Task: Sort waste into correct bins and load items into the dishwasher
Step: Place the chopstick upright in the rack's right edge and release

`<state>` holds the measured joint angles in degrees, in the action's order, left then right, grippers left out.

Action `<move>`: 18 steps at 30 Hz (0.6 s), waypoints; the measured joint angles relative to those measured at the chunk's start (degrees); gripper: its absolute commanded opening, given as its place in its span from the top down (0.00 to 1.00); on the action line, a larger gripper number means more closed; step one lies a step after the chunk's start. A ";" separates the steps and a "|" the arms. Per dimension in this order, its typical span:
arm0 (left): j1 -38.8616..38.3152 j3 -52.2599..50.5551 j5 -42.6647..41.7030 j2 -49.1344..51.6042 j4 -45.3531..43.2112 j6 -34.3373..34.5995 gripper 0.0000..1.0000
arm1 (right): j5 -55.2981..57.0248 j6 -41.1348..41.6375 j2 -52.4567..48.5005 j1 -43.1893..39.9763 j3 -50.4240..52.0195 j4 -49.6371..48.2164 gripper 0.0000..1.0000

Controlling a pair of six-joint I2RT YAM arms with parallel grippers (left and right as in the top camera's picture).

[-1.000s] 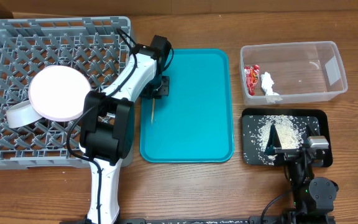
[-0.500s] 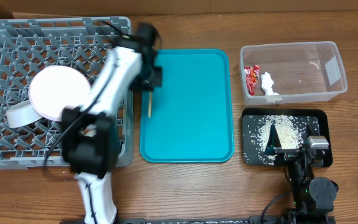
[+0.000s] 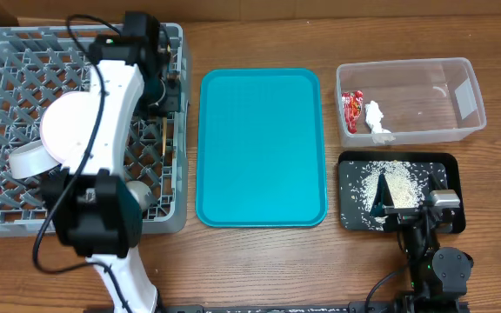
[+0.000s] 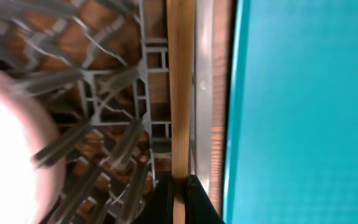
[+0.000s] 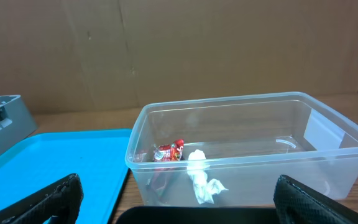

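My left gripper (image 3: 167,92) is shut on the light wooden chopsticks (image 3: 163,139) and holds them over the right side of the grey dish rack (image 3: 24,52). In the left wrist view the chopsticks (image 4: 180,93) run straight up from the black fingertips (image 4: 199,202), along the rack's edge. A white plate (image 3: 81,130) and a white cup (image 3: 26,161) sit in the rack. The clear tub (image 3: 424,130) holds the red wrapper (image 3: 351,106) and the tissue (image 3: 377,118). Rice (image 3: 383,184) lies in the black tray (image 3: 446,163). My right gripper (image 3: 403,207) is open over the black tray.
The teal serving tray (image 3: 263,148) lies between the rack and the bins. In the right wrist view the clear tub (image 5: 328,134) with the wrapper (image 5: 169,151) and tissue (image 5: 201,177) stands just ahead, with the teal tray (image 5: 55,162) at the left.
My left arm has swung left from the teal tray's left edge to over the rack's right side, carrying the chopsticks. The right arm has not moved.
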<state>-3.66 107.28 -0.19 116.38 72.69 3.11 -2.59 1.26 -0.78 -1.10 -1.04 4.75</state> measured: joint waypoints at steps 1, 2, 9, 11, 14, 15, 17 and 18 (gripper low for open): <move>0.02 -0.15 0.00 1.01 0.02 -0.20 0.55 | 0.00 0.02 0.00 0.02 0.00 0.00 0.00; 0.00 -0.22 0.04 1.86 0.02 -0.13 0.43 | 0.00 0.02 0.00 0.02 0.00 0.00 0.00; 0.00 0.35 1.20 2.86 2.54 2.97 0.38 | 0.02 0.02 0.00 0.02 0.00 -0.02 0.00; -0.11 1.03 1.36 2.23 3.63 3.67 0.38 | 0.00 0.00 0.00 0.02 0.00 0.02 0.00; -0.79 1.62 1.53 -1.40 4.24 4.42 0.39 | 0.02 0.02 0.00 0.02 0.00 0.00 0.00; -1.20 1.75 1.70 -2.95 4.37 4.48 0.39 | 0.00 0.02 0.00 0.02 0.00 -0.02 0.00; -3.02 2.08 2.14 -7.80 4.79 4.85 0.36 | 0.02 0.02 0.00 0.02 0.00 0.00 0.00; -4.46 2.34 2.78 -10.71 5.27 5.40 0.31 | 0.00 0.00 0.00 0.02 0.00 0.02 0.00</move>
<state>-8.12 109.62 2.59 105.67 77.95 8.51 -2.59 1.26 -0.78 -1.08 -1.04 4.78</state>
